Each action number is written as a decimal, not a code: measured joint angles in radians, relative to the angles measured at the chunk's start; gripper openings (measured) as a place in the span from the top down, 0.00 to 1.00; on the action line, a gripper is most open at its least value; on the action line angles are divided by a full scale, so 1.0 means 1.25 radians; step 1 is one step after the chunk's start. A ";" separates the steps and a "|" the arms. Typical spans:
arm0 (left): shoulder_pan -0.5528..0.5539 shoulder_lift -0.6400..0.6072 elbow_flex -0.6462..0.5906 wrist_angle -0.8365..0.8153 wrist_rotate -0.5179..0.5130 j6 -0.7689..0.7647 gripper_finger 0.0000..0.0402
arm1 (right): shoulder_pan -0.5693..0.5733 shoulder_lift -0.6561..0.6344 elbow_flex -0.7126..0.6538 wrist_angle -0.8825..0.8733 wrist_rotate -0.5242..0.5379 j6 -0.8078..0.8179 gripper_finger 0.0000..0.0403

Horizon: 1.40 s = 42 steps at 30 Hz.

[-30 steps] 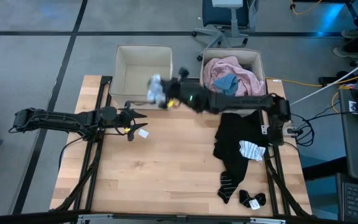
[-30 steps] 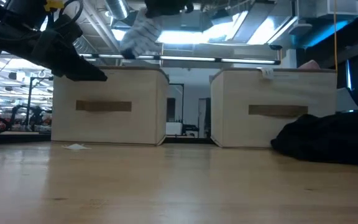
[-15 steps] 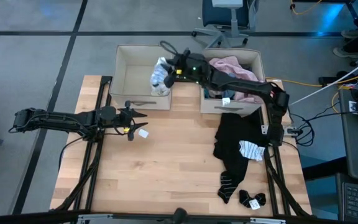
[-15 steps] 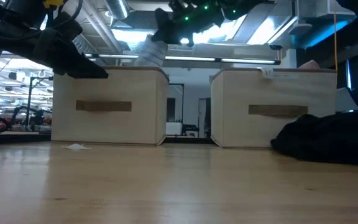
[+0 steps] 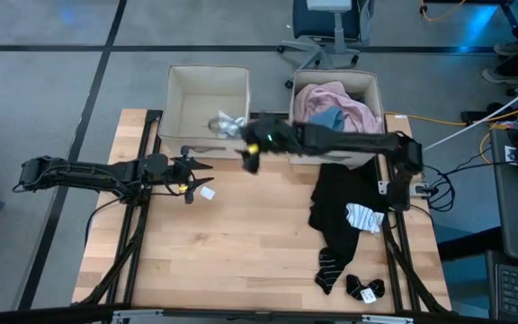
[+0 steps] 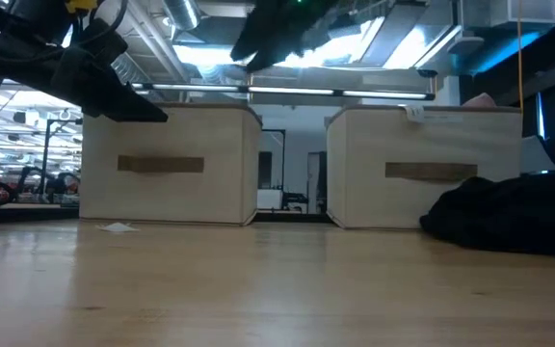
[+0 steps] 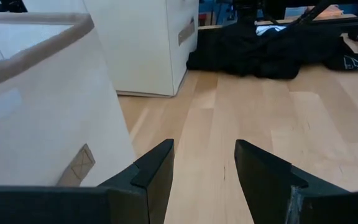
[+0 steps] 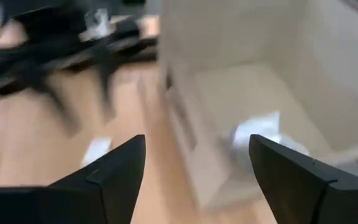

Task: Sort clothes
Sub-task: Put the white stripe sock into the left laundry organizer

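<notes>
The table [image 5: 241, 243] carries two beige bins at its far edge. The left bin [image 5: 207, 90] now holds a pale sock [image 5: 223, 122]; the right bin [image 5: 367, 90], beside it, holds the pink shirt [image 5: 342, 97]. The black pile [image 5: 340, 202] lies nearer than that bin. The right gripper [image 5: 252, 151], jaws wide and empty, hovers at the left bin's near corner and could snag its rim. The left gripper [image 5: 196, 167], jaws apart, waits just left of it, a paper tag [image 5: 207, 192] beside it.

Two beige bins [image 6: 171, 164] [image 6: 427, 166] standing side by side at the table's [image 6: 258, 289] far edge. Dark arm [image 6: 75, 58] overhanging the first bin, another [image 6: 277, 24] high between them. Black garment [image 6: 509, 217] heaped beside the second bin.
</notes>
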<state>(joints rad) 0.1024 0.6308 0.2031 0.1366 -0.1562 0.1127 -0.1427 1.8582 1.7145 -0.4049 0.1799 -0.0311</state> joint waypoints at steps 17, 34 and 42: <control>0.000 0.000 0.000 -0.027 0.000 0.033 0.60 | 0.382 -0.098 -0.035 -0.847 0.417 0.769 0.29; 0.000 0.000 0.000 0.003 0.000 0.022 0.60 | 0.486 -0.394 -0.510 -0.929 0.066 1.259 0.29; 0.000 0.000 0.000 0.012 0.000 0.020 0.60 | 0.487 -0.455 -0.606 -0.883 -0.052 1.272 0.29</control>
<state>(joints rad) 0.1021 0.6308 0.2031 0.1513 -0.1565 0.1377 0.4656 1.2896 0.9568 -1.5083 0.1154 1.5587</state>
